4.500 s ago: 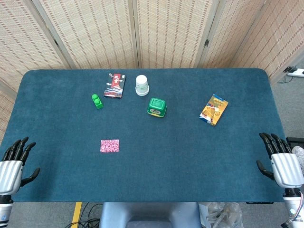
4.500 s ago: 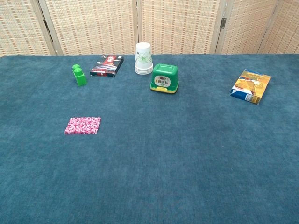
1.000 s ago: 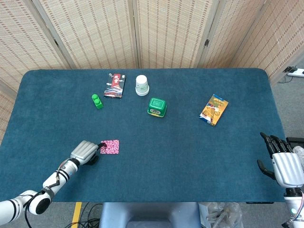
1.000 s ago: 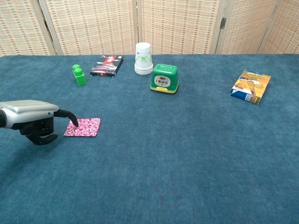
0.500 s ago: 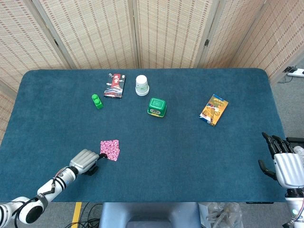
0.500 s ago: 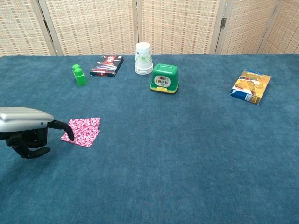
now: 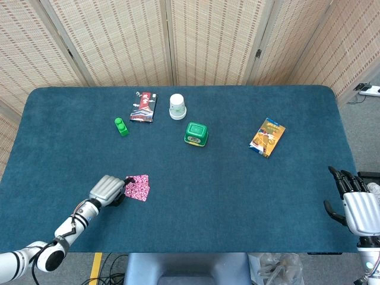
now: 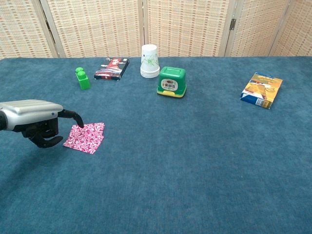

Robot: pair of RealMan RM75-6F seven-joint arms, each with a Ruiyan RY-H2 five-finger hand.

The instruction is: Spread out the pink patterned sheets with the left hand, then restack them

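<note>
Pressing one extended dark fingertip (image 8: 79, 124) on the left edge of the pink patterned paper sheets (image 8: 84, 137), the left hand (image 8: 31, 122) has its other fingers curled under, lower left of frame. The sheets lie fanned on the blue worktop (image 8: 195, 161). Risk: excess pressure drags the whole stack, not single sheets. The right hand (image 7: 358, 208) rests spread, lower right.

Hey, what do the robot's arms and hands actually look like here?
The left hand has a smooth silver-grey metal back and black fingers. Its arm is white and rounded, with black rings and thin cables near the wrist. The right hand matches: a ribbed silver back, black fingers, and a silver wrist below.
</note>
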